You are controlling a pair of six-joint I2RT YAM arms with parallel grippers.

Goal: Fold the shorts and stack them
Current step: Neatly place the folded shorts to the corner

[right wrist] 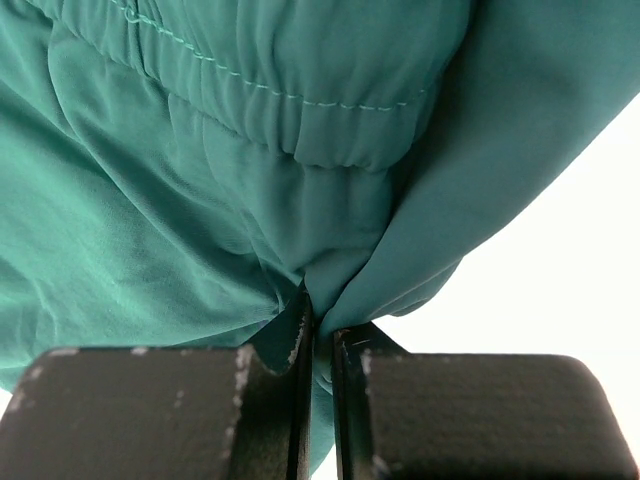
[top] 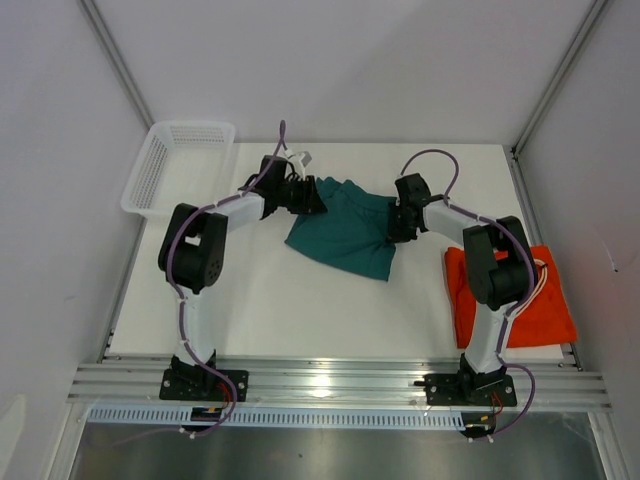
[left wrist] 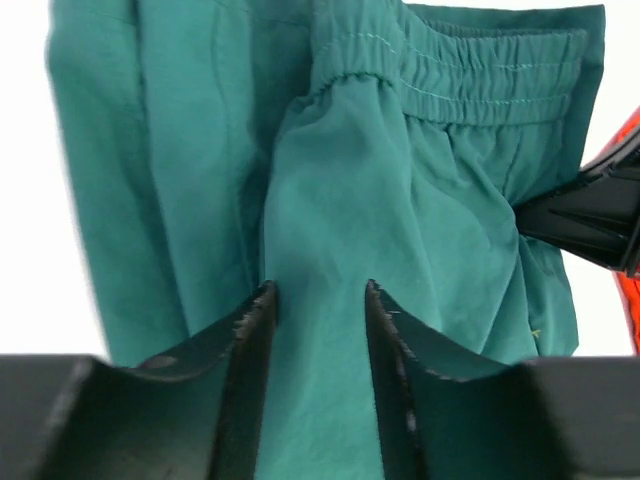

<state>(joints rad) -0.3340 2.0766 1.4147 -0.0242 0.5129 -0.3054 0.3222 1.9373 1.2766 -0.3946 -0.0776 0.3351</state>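
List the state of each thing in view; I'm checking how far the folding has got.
Teal shorts, rumpled, not folded, pinched at one side.
Orange shorts, lying flat at right, apart from the teal pair.
Basket, empty, far left corner.
Left fingers, apart, astride a ridge of teal fabric.
Right fingers, shut on teal fabric.

1. White table top (top: 300, 310), matte, under soft even light.
2. Plain pale walls (top: 50, 150) close it in at 9, 12 and 3 o'clock.
3. Aluminium posts (top: 117, 60) slant up at 11 and 1 o'clock.
4. Aluminium rail (top: 330, 385) at 6 o'clock; white mesh basket (top: 140, 175) at 10 o'clock.
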